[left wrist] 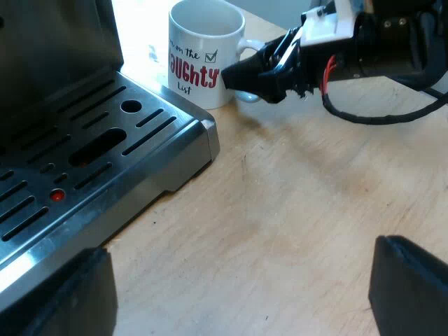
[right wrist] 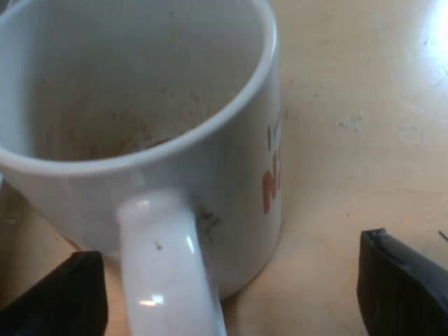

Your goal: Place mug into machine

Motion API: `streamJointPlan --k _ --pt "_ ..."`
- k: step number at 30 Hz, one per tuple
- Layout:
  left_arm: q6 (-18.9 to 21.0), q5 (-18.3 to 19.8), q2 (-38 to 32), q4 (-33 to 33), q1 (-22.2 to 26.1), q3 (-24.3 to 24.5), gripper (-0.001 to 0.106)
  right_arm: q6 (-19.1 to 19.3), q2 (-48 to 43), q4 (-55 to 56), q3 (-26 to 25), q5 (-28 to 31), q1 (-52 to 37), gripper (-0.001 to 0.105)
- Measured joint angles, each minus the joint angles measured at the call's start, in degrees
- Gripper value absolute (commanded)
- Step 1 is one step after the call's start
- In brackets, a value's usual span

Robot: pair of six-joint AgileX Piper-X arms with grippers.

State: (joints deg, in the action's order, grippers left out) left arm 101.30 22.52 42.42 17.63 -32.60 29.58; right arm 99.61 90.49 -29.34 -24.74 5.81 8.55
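Spread wide either side of the handle [right wrist: 164, 266] of the white mug [right wrist: 241, 175], the right gripper [right wrist: 229, 287] could twist or tip it by closing off-centre.

White mug [right wrist: 140, 91] upright on wooden table [right wrist: 364, 105] — handle [right wrist: 164, 266] between right gripper's [right wrist: 231, 294] parted fingers [right wrist: 402, 287]

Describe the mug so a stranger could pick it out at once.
Start at the slotted metal tray of the coffee machine. Just past its corner, on the wooden table, stands the mug, upright. It is white, with red and black lettering and a ticked box on its side.
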Motion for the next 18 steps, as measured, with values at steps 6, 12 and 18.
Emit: streamJointPlan --k 6,12,18 --pt "0.0 0.0 0.0 0.0 0.0 0.0 0.081 0.13 0.88 -0.13 -0.15 -0.84 0.0 0.044" --pt "0.0 0.0 0.0 0.0 0.0 0.0 0.081 1.27 0.88 -0.44 -0.15 -0.35 0.0 0.0" --pt "-0.13 0.0 0.0 0.0 0.0 0.0 0.081 2.89 0.68 -0.48 -0.3 0.04 -0.05 0.0"
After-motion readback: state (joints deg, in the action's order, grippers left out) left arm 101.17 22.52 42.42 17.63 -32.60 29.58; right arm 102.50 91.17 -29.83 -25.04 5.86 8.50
